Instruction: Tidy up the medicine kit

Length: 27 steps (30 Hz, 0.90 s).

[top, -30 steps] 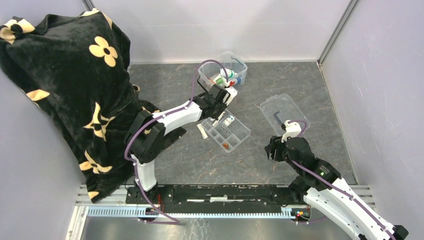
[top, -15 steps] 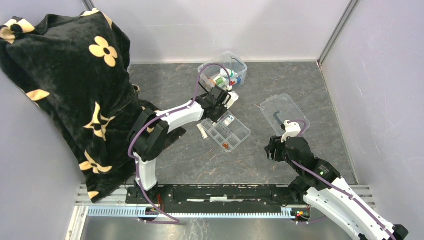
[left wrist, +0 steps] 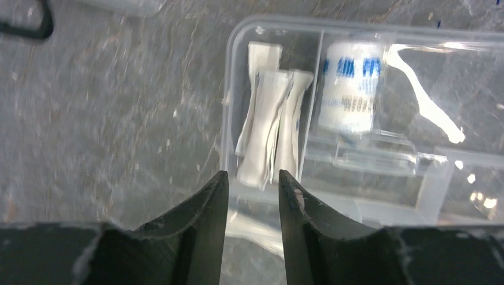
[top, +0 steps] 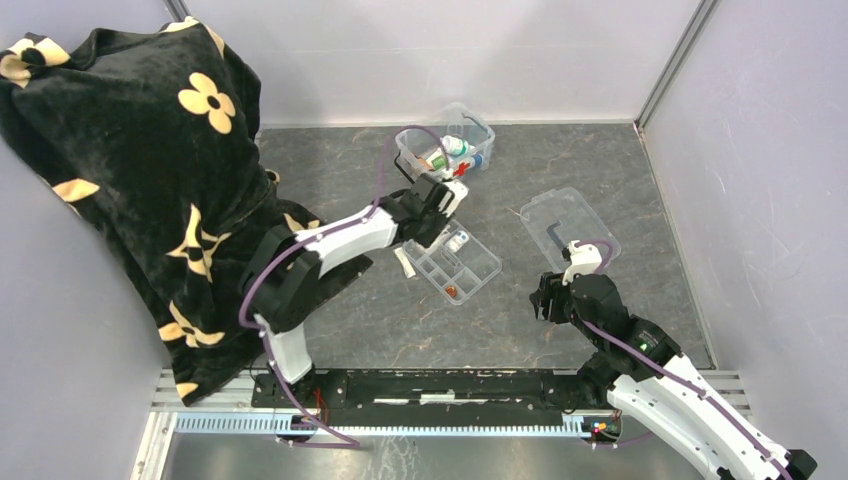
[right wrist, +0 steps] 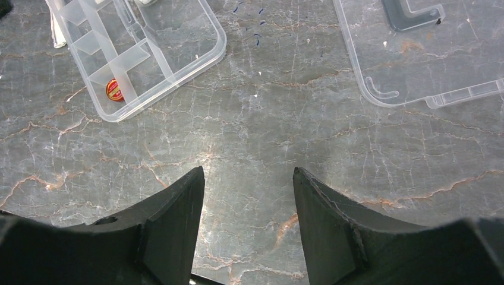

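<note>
Top external: medicine kit (top: pixel 480 128) just beyond left fingers (left wrist: pixel 202 214)

Clear plastic medicine kit (top: pixel 484 142), smooth veined stone-look table (right wrist: pixel 267 136), seemingly velvety cloth (top: pixel 130 180)

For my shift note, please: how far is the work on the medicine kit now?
Done: the kit stands open with some items inside. In hand: nothing; the left gripper, jaws slightly apart, hovers over the white packets in the tray; the right gripper hangs open above the table. Left, likely: the packets, the roll and the red item lie in the tray, and the lid lies apart.
</note>
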Each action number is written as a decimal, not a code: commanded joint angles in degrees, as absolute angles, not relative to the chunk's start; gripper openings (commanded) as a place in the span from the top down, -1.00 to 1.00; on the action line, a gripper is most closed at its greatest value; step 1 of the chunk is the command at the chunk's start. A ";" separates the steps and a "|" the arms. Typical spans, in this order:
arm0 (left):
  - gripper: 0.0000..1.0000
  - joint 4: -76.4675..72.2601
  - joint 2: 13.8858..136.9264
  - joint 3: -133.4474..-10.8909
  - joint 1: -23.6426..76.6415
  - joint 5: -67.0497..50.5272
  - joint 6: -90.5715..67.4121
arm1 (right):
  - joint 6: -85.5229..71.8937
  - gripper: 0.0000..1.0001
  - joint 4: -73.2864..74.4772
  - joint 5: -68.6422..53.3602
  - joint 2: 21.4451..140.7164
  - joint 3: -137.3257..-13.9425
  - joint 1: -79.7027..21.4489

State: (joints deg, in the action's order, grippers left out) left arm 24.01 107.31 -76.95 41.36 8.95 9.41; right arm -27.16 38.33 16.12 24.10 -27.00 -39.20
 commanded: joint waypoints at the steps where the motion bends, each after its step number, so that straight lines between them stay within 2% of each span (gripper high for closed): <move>1: 0.03 15.48 94.05 -67.44 39.29 10.41 -4.91 | -27.70 -0.26 38.81 17.14 23.53 -29.27 -39.03; 5: -0.20 10.04 83.19 -56.01 38.31 17.33 -23.09 | -27.69 -0.26 38.42 17.06 23.71 -29.00 -39.12; 9: -0.22 16.04 79.28 -51.29 38.17 23.18 -42.66 | -27.93 -0.26 37.37 16.51 23.99 -28.44 -39.07; 13: -0.22 14.66 78.72 -46.59 38.06 18.19 -52.93 | -28.65 -0.26 36.56 15.18 23.83 -27.71 -39.06; 17: -0.22 11.90 78.36 -43.50 38.06 16.64 -57.60 | -28.92 -0.26 36.88 15.11 23.34 -27.77 -39.04; 27: -0.19 10.41 83.81 -44.47 37.97 14.67 -56.95 | -29.18 -0.26 37.46 15.73 22.59 -27.69 -39.14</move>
State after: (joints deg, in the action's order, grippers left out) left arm 13.45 81.60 -43.09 38.04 15.70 -54.26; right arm -28.25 37.85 15.14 23.27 -26.98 -39.20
